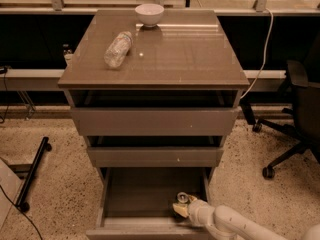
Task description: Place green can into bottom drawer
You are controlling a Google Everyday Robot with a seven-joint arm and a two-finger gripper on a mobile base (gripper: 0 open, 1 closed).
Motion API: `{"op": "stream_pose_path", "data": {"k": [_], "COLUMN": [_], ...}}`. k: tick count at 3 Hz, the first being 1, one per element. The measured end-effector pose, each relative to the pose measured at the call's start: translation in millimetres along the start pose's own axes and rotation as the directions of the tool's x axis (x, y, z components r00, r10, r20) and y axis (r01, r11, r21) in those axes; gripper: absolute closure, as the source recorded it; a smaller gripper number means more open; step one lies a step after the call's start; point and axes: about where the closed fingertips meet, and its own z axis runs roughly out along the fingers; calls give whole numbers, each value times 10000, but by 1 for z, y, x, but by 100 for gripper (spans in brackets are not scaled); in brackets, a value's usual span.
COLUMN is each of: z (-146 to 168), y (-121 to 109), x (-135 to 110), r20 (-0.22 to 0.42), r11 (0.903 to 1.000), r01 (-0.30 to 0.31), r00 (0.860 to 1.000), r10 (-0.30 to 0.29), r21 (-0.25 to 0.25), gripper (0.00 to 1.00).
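Grey-brown cabinet with three drawers, all pulled out in steps, each lower one further than the one above; the top drawer (154, 121) and middle drawer (155, 156) show plain flat fronts. The bottom drawer (142, 194) stands furthest out, its bare interior open to view from above. The robot's white arm (235, 224) enters from the lower right corner and reaches over the drawer's right front corner; the pincer (181, 207) lies inside the drawer at that corner. The green can (183, 198) is upright at the tip of the pincer, within the bottom drawer near its right wall; only its silver top shows plainly, and its sides are too hidden for any print to be read. Whether the pincer is closed upon the can cannot be told. On the glossy worktop (190, 59) a clear plastic bottle (118, 49) lies on its side towards the left rear, with no legible label; a white bowl (149, 14) stands at the rear edge, well apart from the can. A black office chair (300, 109) stands on the speckled floor (60, 194) to the right.
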Motion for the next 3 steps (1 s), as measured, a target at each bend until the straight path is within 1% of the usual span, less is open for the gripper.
{"op": "stream_pose_path", "data": {"k": [1,2,3], "z": [4,5,5], "y": [-4,-2,-2], "x": [7,6,6], "r20": [-46,-43,-43], "r11": [9995,9996,9996], "r01": [-277,-259,-258], "r00": [9996,9997,9997], "r10": [277,259,259], "r21": [116,83,82], "gripper": [19,0,0]}}
